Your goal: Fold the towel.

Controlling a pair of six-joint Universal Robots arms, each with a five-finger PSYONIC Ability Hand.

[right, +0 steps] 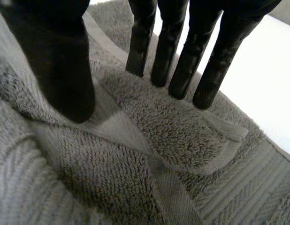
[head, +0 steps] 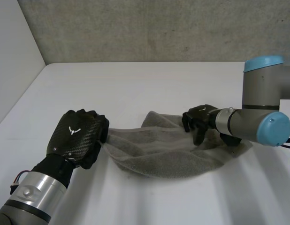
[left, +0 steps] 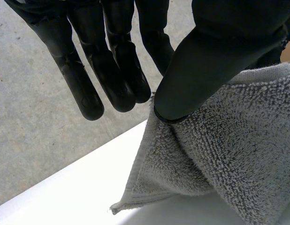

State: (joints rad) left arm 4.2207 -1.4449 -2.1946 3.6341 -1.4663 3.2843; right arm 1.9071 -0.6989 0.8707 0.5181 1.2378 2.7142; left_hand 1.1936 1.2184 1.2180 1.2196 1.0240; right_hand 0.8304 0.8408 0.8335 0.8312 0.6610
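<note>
A grey towel [head: 164, 150] lies crumpled in loose folds on the white table [head: 135, 89]. My left hand [head: 77, 133] is at the towel's left end. In the left wrist view its thumb [left: 206, 61] pinches a corner of the towel [left: 239, 154] against a finger, and the hemmed edge hangs just above the table [left: 65, 197]. My right hand [head: 199, 117] is over the towel's right part. In the right wrist view its straight fingers [right: 182, 56] and thumb [right: 60, 61] rest their tips on the towel [right: 173, 126], with a raised fold between them.
A grey concrete wall [head: 159, 28] runs along the table's far edge, and a white panel [head: 13, 56] stands at the left. Bare tabletop lies beyond the towel and in front of it. My right arm [head: 262, 122] reaches in over the towel's right end.
</note>
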